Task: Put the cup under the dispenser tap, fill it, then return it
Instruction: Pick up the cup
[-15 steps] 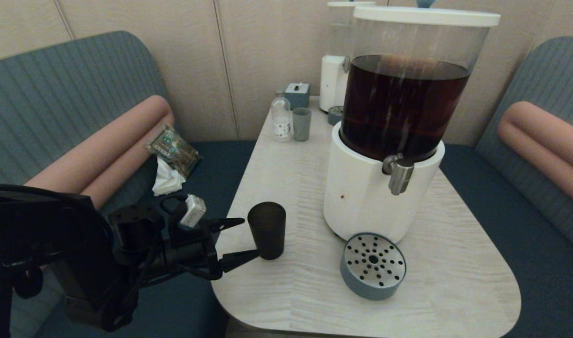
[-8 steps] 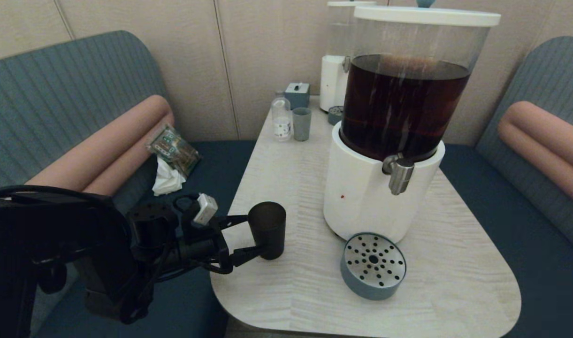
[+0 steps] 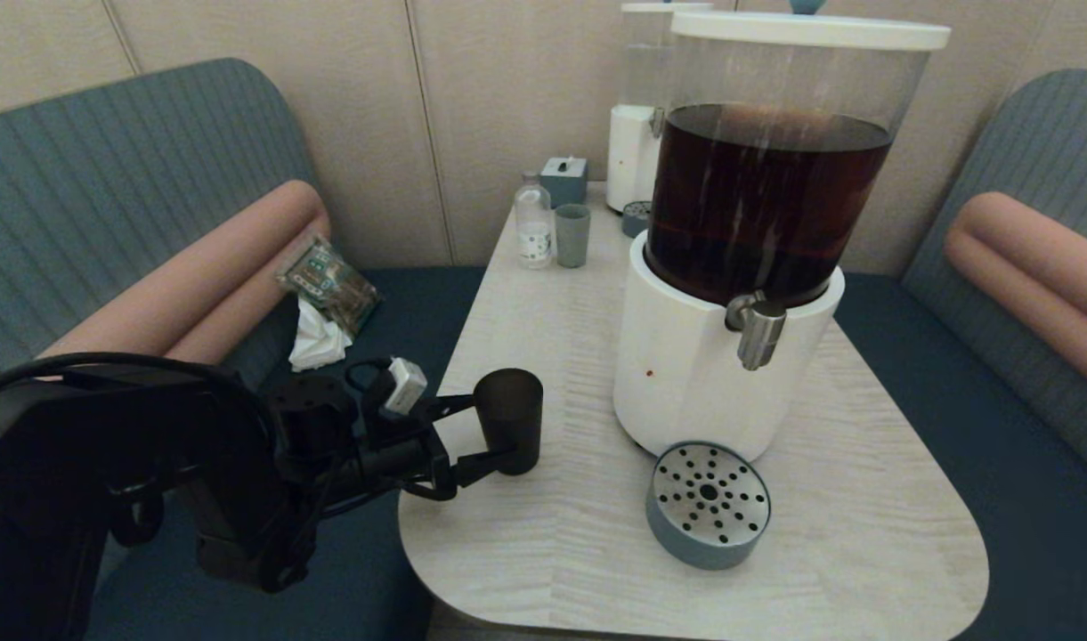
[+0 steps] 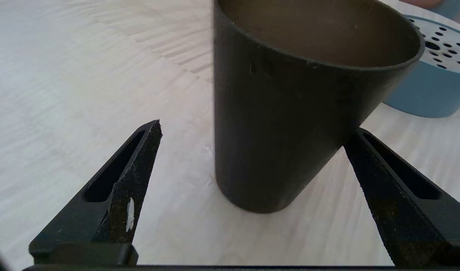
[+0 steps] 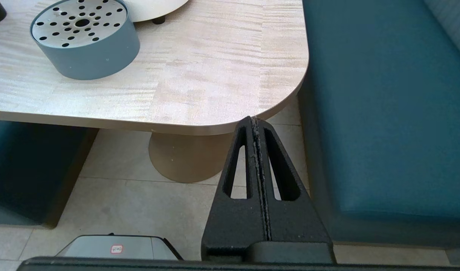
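The matte black cup [image 3: 507,418] stands upright near the table's left edge, left of the big dispenser [image 3: 685,383] of dark brown liquid. Its steel tap [image 3: 758,331] hangs above the round perforated drip tray [image 3: 708,503]. My left gripper [image 3: 490,434] is open, one finger on each side of the cup. In the left wrist view the cup [image 4: 282,113] sits between the fingers [image 4: 139,158]; one finger touches its wall, the other stands apart. My right gripper [image 5: 255,122] is shut and empty, parked low beside the table's front right corner, out of the head view.
At the table's back stand a small bottle [image 3: 533,223], a grey-green cup [image 3: 571,235], a blue box [image 3: 564,178] and a smaller white dispenser [image 3: 632,151]. Blue bench seats flank the table [image 3: 552,552]; a packet and tissue [image 3: 325,303] lie on the left seat.
My left gripper has advanced to the right until its open fingers straddle the cup. The cup has shifted slightly toward the back of the table.
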Robot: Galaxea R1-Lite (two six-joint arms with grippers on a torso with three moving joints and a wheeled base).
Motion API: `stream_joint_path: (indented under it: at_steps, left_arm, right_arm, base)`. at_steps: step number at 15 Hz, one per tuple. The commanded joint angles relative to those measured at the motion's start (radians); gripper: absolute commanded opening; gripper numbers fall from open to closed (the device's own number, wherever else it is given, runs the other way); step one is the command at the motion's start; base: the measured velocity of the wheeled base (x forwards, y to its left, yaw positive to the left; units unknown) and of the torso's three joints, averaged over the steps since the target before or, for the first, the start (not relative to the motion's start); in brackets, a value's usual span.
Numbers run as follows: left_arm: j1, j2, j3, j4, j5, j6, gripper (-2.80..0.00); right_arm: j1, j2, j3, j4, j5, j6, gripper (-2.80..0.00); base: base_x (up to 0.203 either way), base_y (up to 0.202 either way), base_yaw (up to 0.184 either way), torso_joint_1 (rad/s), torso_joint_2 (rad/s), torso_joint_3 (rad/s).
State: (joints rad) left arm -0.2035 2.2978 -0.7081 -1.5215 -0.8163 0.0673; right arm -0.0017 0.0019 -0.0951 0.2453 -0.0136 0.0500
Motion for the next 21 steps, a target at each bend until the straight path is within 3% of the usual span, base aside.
stream_joint_path:
  at_steps: [1, 8, 21]
  left_arm:
    - [-0.011, 0.005, -0.004, -0.008, -0.003, 0.0, 0.0]
    - [-0.03, 0.001, -0.007, -0.008, -0.001, 0.0, 0.0]
    - [-0.05, 0.073, -0.126, -0.008, 0.027, -0.023, 0.0]
  right_arm:
    - [0.0, 0.0, 0.0, 0.002, -0.002, 0.001, -2.8]
    - [0.0, 0.0, 0.0, 0.002, 0.0, 0.001, -2.8]
    - [0.0, 0.0, 0.0, 0.002, 0.0, 0.001, -2.8]
  base:
    - [0.0, 0.0, 0.0, 0.0, 0.0, 0.0]
    - [0.0, 0.0, 0.0, 0.0, 0.0, 0.0]
    - [0.0, 0.0, 0.0, 0.0, 0.0, 0.0]
